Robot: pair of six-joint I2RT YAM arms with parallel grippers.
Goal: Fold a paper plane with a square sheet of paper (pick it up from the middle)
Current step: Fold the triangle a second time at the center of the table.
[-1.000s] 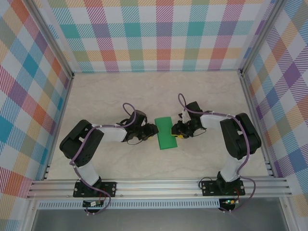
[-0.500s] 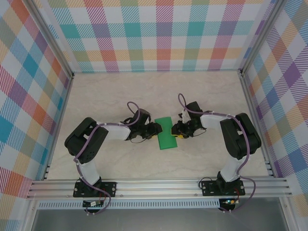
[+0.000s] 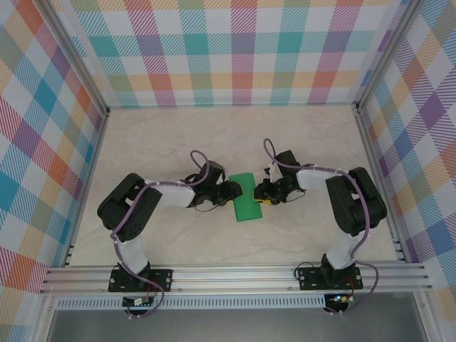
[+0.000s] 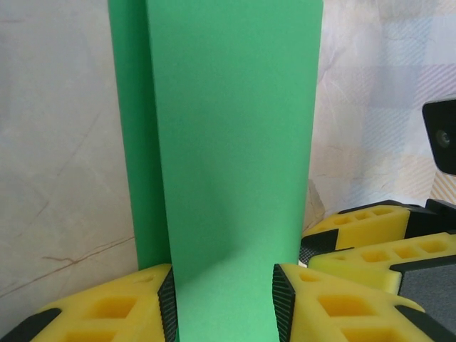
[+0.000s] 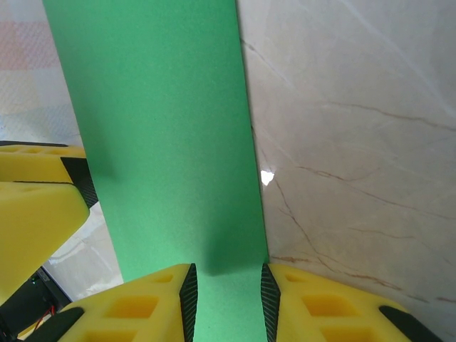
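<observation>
1 fold done: the square sheet of paper (image 3: 244,196) looks like a long thin green strip, folded over on itself. From the left wrist, 2 layers show, with a thin edge of the under layer peeking out beside the top flap.

Where it is: flat on the table (image 3: 214,135), in the middle, right between the 2 arms.

Left to do: I think nearly all of it. There is no pointy nose yet and there are no wings, so many folds are still to come.

Left gripper (image 3: 226,192): it sits at the left side of the strip. Its yellow fingers (image 4: 107,306) are a little way apart, not wide. The paper runs under both of them and fills the gap.

Right gripper (image 3: 262,194): it sits at the right side of the strip. Its fingers (image 5: 142,306) also have a small gap, and the paper goes under them too.

Holding: neither one pinches the paper. The tips seem to rest on top of it, as if they press the fold flat, but I cannot be sure how hard they push.

Close together: the 2 grippers are near each other, with only the strip between them.
</observation>
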